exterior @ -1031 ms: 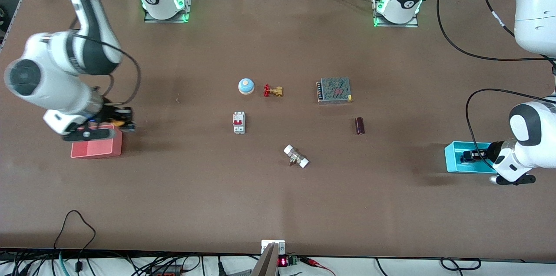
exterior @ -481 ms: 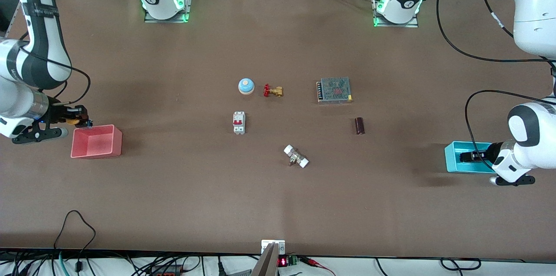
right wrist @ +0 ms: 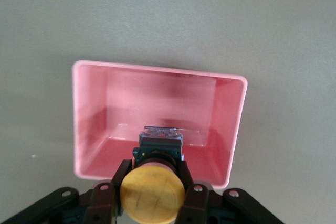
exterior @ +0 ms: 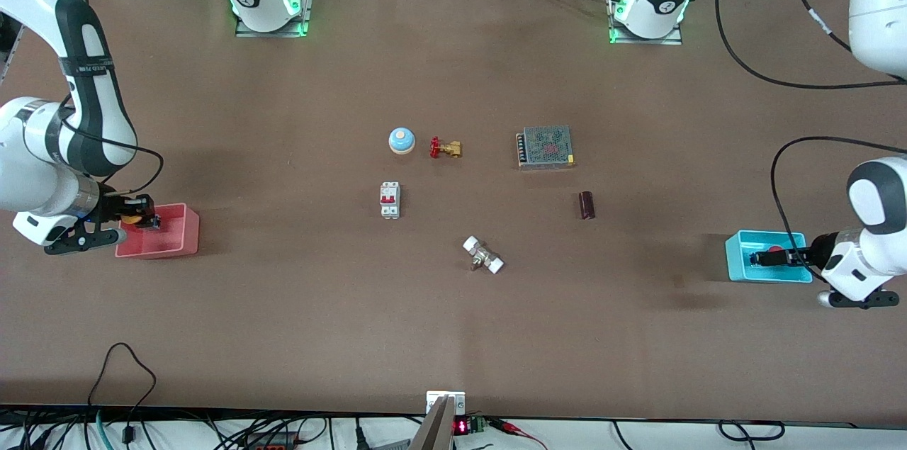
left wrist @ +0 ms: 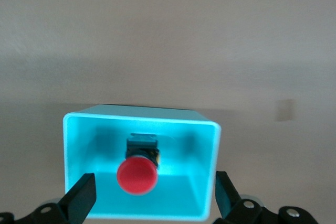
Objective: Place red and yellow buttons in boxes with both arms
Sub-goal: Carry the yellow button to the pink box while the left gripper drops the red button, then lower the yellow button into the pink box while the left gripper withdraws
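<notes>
Wrist views show us no readable writing: right pincer (right wrist: 152, 195) grips the yellow button (right wrist: 153, 191) over the pink box (right wrist: 233, 129); left pincer (left wrist: 152, 203), spread apart, apparently hovers above the red button (left wrist: 137, 174) in the cyan box (left wrist: 210, 166).

High front camera faces both arms; wrist cameras look closely into the boxes.

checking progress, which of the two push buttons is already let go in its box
The red-capped push button: it lies free in the cyan plastic box, the open left gripper apart from it. The yellow-capped button sits clamped in the right gripper over the pink box.

no legible text or labels, red display (exterior: 461, 426) at table edge (digits unreadable)
</notes>
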### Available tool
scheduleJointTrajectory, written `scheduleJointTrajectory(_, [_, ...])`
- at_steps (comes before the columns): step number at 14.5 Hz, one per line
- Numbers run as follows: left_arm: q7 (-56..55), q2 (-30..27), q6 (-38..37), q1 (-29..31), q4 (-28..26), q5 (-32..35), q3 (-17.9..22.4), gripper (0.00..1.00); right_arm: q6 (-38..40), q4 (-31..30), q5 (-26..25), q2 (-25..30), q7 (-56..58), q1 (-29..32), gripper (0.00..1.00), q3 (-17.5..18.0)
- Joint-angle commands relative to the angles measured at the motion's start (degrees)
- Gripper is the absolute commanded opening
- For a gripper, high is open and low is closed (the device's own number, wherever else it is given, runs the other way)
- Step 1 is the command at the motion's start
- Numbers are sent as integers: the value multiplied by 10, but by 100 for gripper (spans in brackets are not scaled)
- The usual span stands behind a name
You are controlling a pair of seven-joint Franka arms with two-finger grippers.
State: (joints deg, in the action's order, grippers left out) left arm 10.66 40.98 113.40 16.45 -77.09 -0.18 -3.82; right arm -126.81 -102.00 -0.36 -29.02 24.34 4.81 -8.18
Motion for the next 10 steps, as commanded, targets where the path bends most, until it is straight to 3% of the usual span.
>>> scheduleJointTrajectory(1, [0,-80,-43,1,-31,1,-17,100,1,15,23,-15,17,9,22,4])
scheduleJointTrajectory(6, [-9,-192,-114,-53,-33,-3,-17,100,-24,14,38,-34,16,9,22,6])
scheduleJointTrajectory(10, [-74,-286,-130,-98,-83,-3,-11,100,-27,13,38,-40,14,9,26,6])
